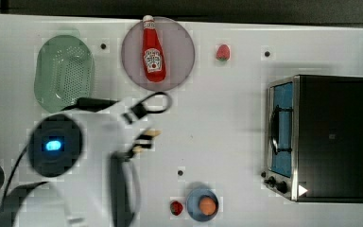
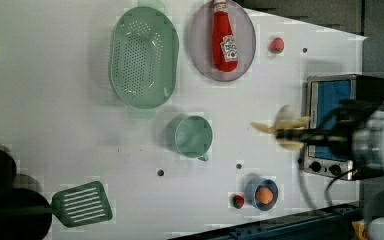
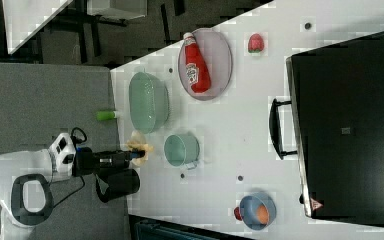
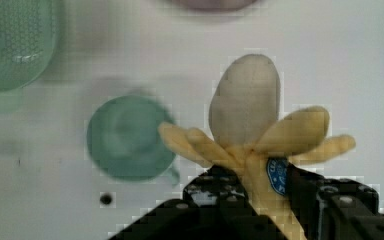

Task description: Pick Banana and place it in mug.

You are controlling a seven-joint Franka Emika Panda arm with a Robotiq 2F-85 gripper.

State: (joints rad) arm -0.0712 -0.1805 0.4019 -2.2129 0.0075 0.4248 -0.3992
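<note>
The Banana (image 4: 245, 107) is pale, with its yellow peel flaps spread open, and it is held up off the table. My gripper (image 4: 260, 192) is shut on its lower stem end. The left view shows the gripper (image 2: 286, 134) and Banana (image 2: 286, 116) in the air in front of the toaster oven. In the right view the Banana (image 3: 139, 145) is held in the air near the table's edge. The green mug (image 2: 193, 136) stands upright on the table, apart from the fruit, below the colander in the left view. It appears again as the mug (image 3: 180, 149) and the mug (image 4: 127, 137). In the top view my arm covers the mug.
A light-green colander (image 2: 142, 56) lies beside a purple plate (image 2: 198, 50) carrying a red ketchup bottle (image 2: 224, 37). A strawberry (image 2: 276, 45) sits near a toaster oven (image 1: 328, 137). A blue bowl (image 2: 254, 186) holds an orange, and a green spatula (image 2: 82, 203) lies by black pots.
</note>
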